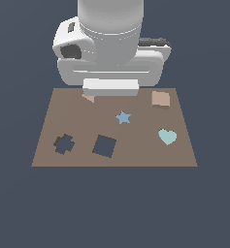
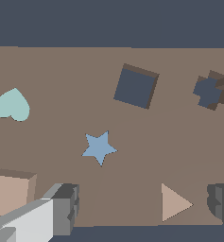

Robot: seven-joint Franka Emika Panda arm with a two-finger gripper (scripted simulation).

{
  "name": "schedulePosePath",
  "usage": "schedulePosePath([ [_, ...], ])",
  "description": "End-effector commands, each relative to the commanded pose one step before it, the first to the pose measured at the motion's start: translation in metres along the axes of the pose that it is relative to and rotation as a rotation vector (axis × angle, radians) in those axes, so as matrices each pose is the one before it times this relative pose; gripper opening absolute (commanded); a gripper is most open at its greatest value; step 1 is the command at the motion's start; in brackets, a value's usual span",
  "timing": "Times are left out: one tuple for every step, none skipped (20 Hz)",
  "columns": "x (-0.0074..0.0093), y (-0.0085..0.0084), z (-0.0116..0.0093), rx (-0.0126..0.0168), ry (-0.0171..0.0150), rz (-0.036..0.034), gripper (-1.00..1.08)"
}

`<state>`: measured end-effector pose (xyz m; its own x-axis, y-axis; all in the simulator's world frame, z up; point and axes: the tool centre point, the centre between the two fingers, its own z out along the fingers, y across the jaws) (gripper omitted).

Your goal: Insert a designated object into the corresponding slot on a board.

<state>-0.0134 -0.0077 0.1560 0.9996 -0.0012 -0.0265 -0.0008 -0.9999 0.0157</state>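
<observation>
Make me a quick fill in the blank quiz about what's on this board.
The piece nearest the middle of the board is a blue ____.
The teal piece is shaped like a ____.
The square slot holds ____ pieces.
Between the hand's fingers lies the tan ____.

Missing: star, heart, no, triangle

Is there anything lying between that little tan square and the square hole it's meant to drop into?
Roughly, yes. The blue star lies flat on the board, close to the straight line from the square block to the square slot. Being flat, it would likely matter only if the block were slid, not lifted.
</observation>
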Motion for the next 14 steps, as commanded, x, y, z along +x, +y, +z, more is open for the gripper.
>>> schedulePosePath([
  [0.00000, 0.00001, 0.00000, 0.00000, 0.00000, 0.00000, 1.00],
  [-0.00014, -0.00041, 0.00019, 0.00000, 0.00000, 0.00000, 1.00],
  [-0.00045, -0.00065, 0.00047, 0.00011, 0.00018, 0.00095, 1.00],
  [-0.00072, -0.00147, 0.00086, 0.00013, 0.00017, 0.00095, 1.00],
  [-0.00102, -0.00188, 0.00118, 0.00022, 0.00029, 0.00165, 1.00],
  [-0.00131, -0.00248, 0.00153, 0.00027, 0.00036, 0.00202, 1.00],
  [-0.00159, -0.00300, 0.00186, 0.00034, 0.00045, 0.00252, 1.00],
  [-0.00187, -0.00360, 0.00221, 0.00038, 0.00051, 0.00286, 1.00],
  [-0.00215, -0.00404, 0.00252, 0.00046, 0.00061, 0.00344, 1.00],
  [-0.00241, -0.00463, 0.00285, 0.00051, 0.00067, 0.00375, 1.00],
  [-0.00267, -0.00512, 0.00316, 0.00057, 0.00075, 0.00421, 1.00],
  [-0.00291, -0.00564, 0.00347, 0.00063, 0.00081, 0.00457, 1.00],
  [-0.00315, -0.00612, 0.00377, 0.00069, 0.00089, 0.00500, 1.00],
  [-0.00338, -0.00659, 0.00407, 0.00074, 0.00096, 0.00539, 1.00],
])
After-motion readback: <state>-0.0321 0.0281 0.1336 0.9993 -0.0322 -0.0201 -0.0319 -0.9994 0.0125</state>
